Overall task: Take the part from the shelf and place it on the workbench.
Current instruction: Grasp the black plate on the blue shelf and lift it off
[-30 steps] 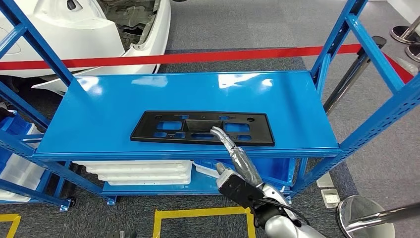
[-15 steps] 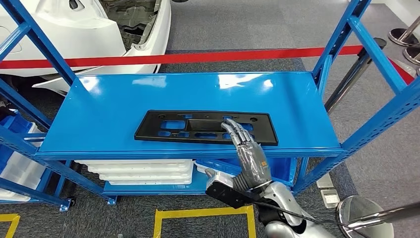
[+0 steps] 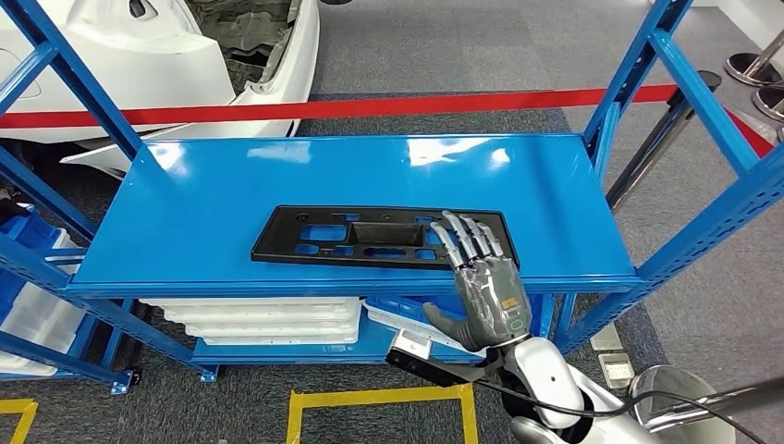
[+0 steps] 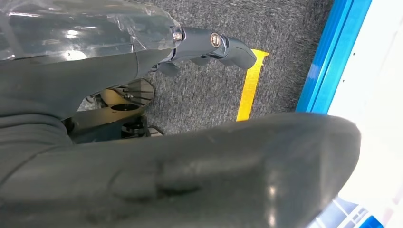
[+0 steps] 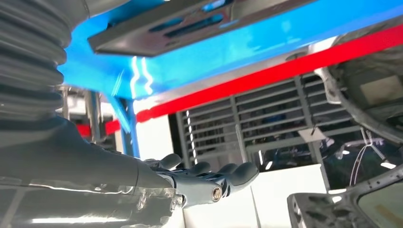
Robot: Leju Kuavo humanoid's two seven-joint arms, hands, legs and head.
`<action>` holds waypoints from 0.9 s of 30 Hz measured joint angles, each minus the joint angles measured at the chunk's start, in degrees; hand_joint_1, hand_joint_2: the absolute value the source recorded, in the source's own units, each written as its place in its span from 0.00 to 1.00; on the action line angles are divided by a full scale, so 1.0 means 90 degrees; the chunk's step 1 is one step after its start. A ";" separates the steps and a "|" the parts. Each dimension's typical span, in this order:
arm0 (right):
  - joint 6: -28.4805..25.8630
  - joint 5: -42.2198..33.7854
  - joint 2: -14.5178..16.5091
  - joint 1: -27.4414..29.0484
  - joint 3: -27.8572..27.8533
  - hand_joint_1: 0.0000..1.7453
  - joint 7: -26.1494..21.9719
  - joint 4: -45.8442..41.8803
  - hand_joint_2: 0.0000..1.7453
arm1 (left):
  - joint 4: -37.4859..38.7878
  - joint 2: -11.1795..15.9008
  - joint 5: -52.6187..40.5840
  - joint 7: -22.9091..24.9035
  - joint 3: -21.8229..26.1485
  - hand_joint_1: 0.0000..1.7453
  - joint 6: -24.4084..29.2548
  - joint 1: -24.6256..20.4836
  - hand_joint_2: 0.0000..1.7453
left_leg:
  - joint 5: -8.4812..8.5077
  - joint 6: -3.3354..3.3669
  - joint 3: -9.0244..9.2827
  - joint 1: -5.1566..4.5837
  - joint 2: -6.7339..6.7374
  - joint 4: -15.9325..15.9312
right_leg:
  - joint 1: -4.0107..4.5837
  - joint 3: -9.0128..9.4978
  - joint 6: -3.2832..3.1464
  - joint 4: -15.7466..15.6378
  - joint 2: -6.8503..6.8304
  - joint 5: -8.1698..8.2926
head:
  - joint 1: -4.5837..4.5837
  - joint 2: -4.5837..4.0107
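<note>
Partly hidden first: the right hand [image 3: 483, 282] covers the right end of the part [image 3: 370, 237] in the head view, so whether the fingertips [image 3: 467, 222] touch the part or hover over it cannot be told. Left hand [image 4: 209, 45] in the left wrist view is mostly blocked by its own grey cover; a dark finger sticks out over grey carpet [image 4: 204, 90] near a yellow floor line [image 4: 249, 85], nothing in it, but fingers apart or together cannot be told.

Part: flat black plastic panel, long and rectangular, with several rectangular cutouts, a raised centre section and small round holes along the far edge. It lies flat on the top deck of the blue shelf [image 3: 277, 171], toward the near edge, right of centre. Right wrist view, turned, shows the part [image 5: 190, 23] on the same blue deck [image 5: 247, 52].

Right hand: back of the hand faces up, fingers stretched out and slightly spread, thumb out to the side below the deck edge, gripping nothing. Right wrist view shows those fingers [image 5: 223, 175] extended side by side.

Containers: white trays [image 3: 263, 319] stacked on the lower shelf level, contents not visible. Blue bin [image 3: 23, 236] at far left, cut off by the frame.

Behind the shelf: red barrier tape [image 3: 370, 104] and a white car body [image 3: 157, 55], cropped at the top.
</note>
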 joint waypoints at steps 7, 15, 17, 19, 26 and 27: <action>-0.0012 0.0070 -0.0188 0.0058 -0.0099 0.00 0.0406 -0.0097 1.00 | 0.0000 0.0000 0.0055 -0.0028 0.0035 0.00 0.0039 0.0020 0.00 | 0.0000 0.0000 0.0002 0.0000 0.0000 0.0000 | 0.0002 0.0000 0.0000 0.0000 0.0000 0.0000 | 0.0001 0.0000; -0.0050 0.0026 -0.0390 0.0274 -0.0369 0.00 0.0624 -0.0142 1.00 | 0.0000 0.0000 0.0070 -0.0040 0.0039 0.00 0.0089 0.0034 0.00 | 0.0000 0.0000 0.0002 0.0000 0.0000 0.0000 | 0.0000 0.0001 0.0000 0.0000 0.0000 0.0000 | 0.0001 0.0000; -0.0092 -0.0153 -0.0423 0.0333 -0.0446 0.00 0.0620 -0.0152 1.00 | 0.0000 0.0000 0.0082 -0.0041 0.0041 0.00 0.0090 0.0035 0.00 | 0.0000 0.0000 0.0002 0.0000 0.0000 0.0000 | 0.0000 0.0002 0.0000 -0.0001 0.0000 0.0000 | 0.0000 0.0000; -0.0143 -0.0585 -0.0458 0.0405 -0.0533 0.00 0.0501 -0.0156 1.00 | 0.0000 0.0000 0.0099 -0.0043 0.0041 0.00 0.0090 0.0037 0.00 | 0.0000 0.0001 0.0002 0.0000 0.0000 0.0000 | 0.0000 0.0002 0.0000 -0.0001 0.0000 0.0000 | 0.0001 0.0000; -0.0147 -0.1554 -0.0586 0.0600 -0.0788 0.00 -0.0007 -0.0175 1.00 | 0.0000 0.0000 0.0103 -0.0061 0.0041 0.00 0.0062 0.0038 0.00 | -0.0001 0.0001 0.0002 0.0000 0.0000 0.0001 | 0.0000 0.0002 0.0000 -0.0001 0.0000 0.0000 | 0.0002 0.0000; -0.0146 -0.1570 -0.0600 0.0616 -0.0818 0.00 -0.0046 -0.0183 1.00 | 0.0000 0.0000 0.0100 -0.0061 0.0041 0.00 0.0056 0.0038 0.00 | -0.0001 0.0001 0.0002 0.0000 0.0000 0.0001 | 0.0000 0.0002 0.0000 -0.0001 0.0000 0.0000 | 0.0001 0.0000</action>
